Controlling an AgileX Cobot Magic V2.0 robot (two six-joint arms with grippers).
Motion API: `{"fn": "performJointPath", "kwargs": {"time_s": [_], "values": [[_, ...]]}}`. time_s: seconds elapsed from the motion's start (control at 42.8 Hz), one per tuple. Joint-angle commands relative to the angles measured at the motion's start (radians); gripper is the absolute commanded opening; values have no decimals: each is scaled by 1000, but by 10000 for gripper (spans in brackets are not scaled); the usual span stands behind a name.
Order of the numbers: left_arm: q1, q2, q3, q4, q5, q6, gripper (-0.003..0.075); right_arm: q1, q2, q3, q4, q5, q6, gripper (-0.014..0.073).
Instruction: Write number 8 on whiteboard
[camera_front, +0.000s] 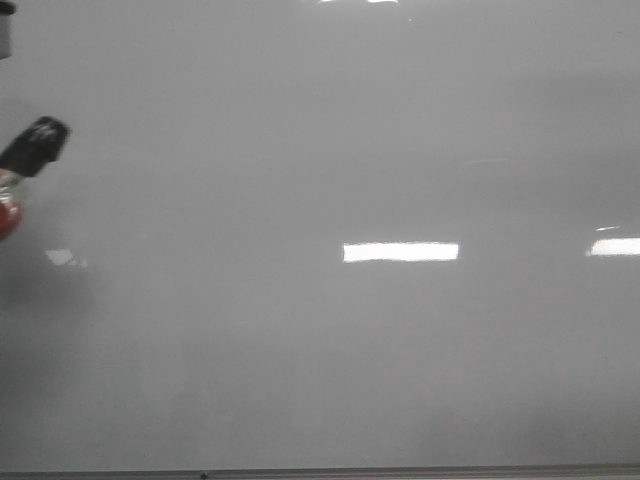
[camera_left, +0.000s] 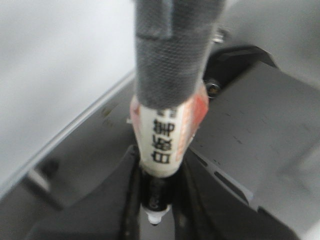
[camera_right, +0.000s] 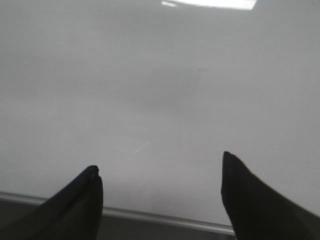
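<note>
The whiteboard (camera_front: 320, 150) fills the front view and bears no drawn line; the number 8 does not show in any view. My left gripper (camera_left: 157, 202) is shut on a marker (camera_left: 162, 145) with a white printed label, red sides and grey tape round its upper part. The marker's small pale tip (camera_left: 156, 217) shows between the fingers. The gripper is beside the board's edge (camera_left: 75, 120), off the board. In the front view the marker's taped end and red side show at the far left. My right gripper (camera_right: 160, 165) is open and empty over the whiteboard (camera_right: 150, 75).
Bright rectangular glare patches (camera_front: 400, 252) lie on the board. Its thin frame edge (camera_front: 320, 472) runs along the front, and also shows in the right wrist view (camera_right: 165, 218). A grey flat surface (camera_left: 265, 130) lies beside the board under the left gripper.
</note>
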Motion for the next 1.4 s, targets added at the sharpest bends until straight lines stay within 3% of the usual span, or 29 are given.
{"fn": "performJointPath", "kwargs": {"time_s": [0.0,0.187,0.303,0.42,0.817,1.19,1.26,1.377], "values": [[-103,-32,-54,-121,68,189,-21,66,96,-92,69,22,-110,528],[-254,-34,-84,-200,90,263,-21,237,287,-233,307,245,-444,528],[-277,-34,-84,-244,92,284,-21,311,415,-313,484,348,-646,528],[-279,-34,-84,-262,92,284,-21,357,546,-408,582,446,-748,528],[-279,-34,-84,-262,93,309,-21,499,858,-795,606,610,-780,528],[-279,-34,-84,-262,93,309,-21,591,988,-881,607,664,-780,521],[-279,-34,-84,-262,93,309,-21,596,998,-881,607,669,-779,476],[-279,-34,-84,-262,93,309,-21,596,1006,-881,608,682,-779,297]]}}
